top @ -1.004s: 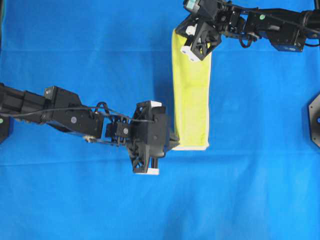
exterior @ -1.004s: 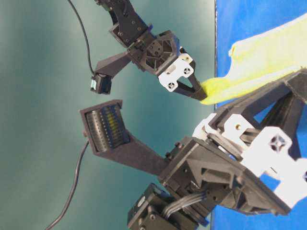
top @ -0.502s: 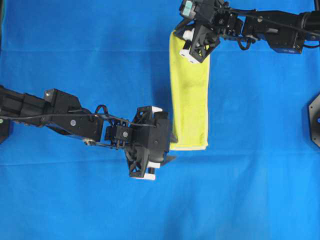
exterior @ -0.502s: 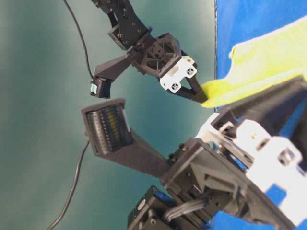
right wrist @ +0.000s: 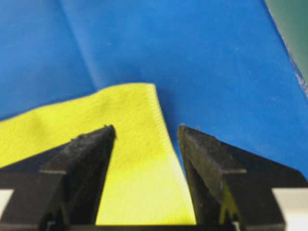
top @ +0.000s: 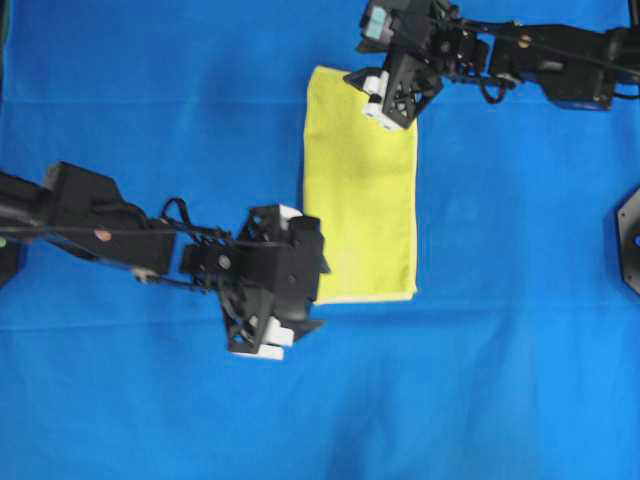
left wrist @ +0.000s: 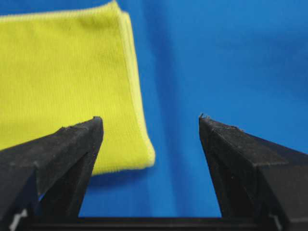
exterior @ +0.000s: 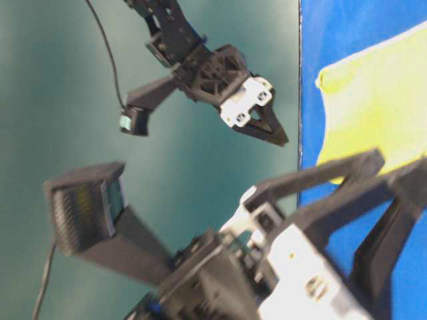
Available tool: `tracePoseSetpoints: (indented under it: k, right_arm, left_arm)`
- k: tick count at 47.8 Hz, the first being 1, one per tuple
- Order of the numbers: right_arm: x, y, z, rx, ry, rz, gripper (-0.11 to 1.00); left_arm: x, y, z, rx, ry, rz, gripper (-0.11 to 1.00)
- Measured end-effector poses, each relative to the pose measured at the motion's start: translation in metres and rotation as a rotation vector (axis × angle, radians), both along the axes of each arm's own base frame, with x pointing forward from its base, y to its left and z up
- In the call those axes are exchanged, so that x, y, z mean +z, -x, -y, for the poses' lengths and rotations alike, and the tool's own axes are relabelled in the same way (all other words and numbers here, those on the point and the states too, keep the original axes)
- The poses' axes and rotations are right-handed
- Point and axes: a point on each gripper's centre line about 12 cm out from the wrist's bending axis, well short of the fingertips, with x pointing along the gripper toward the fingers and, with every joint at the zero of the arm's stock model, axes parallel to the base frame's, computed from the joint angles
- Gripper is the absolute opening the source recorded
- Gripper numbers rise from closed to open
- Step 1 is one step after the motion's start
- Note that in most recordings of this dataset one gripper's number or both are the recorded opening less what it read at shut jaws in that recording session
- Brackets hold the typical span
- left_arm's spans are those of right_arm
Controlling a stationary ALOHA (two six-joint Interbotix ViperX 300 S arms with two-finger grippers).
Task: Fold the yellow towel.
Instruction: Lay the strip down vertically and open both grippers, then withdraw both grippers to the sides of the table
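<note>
The yellow towel (top: 360, 190) lies flat on the blue table cover as an upright rectangle; its near edge looks doubled in the left wrist view (left wrist: 62, 72). My left gripper (top: 318, 290) stands open just off the towel's lower left corner, which shows between its fingers (left wrist: 150, 118). Nothing is held in it. At the towel's top right corner my right gripper (top: 385, 100) hovers open, with the towel (right wrist: 134, 115) lying loose below its spread fingers (right wrist: 147, 127). The table-level view shows the towel (exterior: 373, 100) flat and the right gripper (exterior: 277, 133) raised off the table.
Blue cloth (top: 500, 380) covers the whole table. A black mount (top: 630, 240) sits at the right edge. The cloth's far edge (right wrist: 288, 43) runs close behind the towel's top. Both arms reach in from the sides, left arm (top: 90, 220) and right arm (top: 540, 60).
Both grippers opened and let go of the towel. The lifted layer fell leftward, so the towel lies wider and flat. The left arm drew back to the left.
</note>
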Motion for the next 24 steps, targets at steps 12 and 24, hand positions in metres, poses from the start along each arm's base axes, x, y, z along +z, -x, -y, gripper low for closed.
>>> tracePoseSetpoints:
  k: [12, 24]
  right_arm:
    - [0.028, 0.036, -0.035, 0.028, 0.006, 0.047, 0.58]
    - [0.053, 0.08, -0.072, 0.07, 0.014, 0.199, 0.58]
  left_arm:
    - [0.025, 0.04, 0.011, -0.047, -0.001, -0.005, 0.76]
    - [0.051, 0.073, -0.028, 0.043, 0.016, 0.196, 0.76]
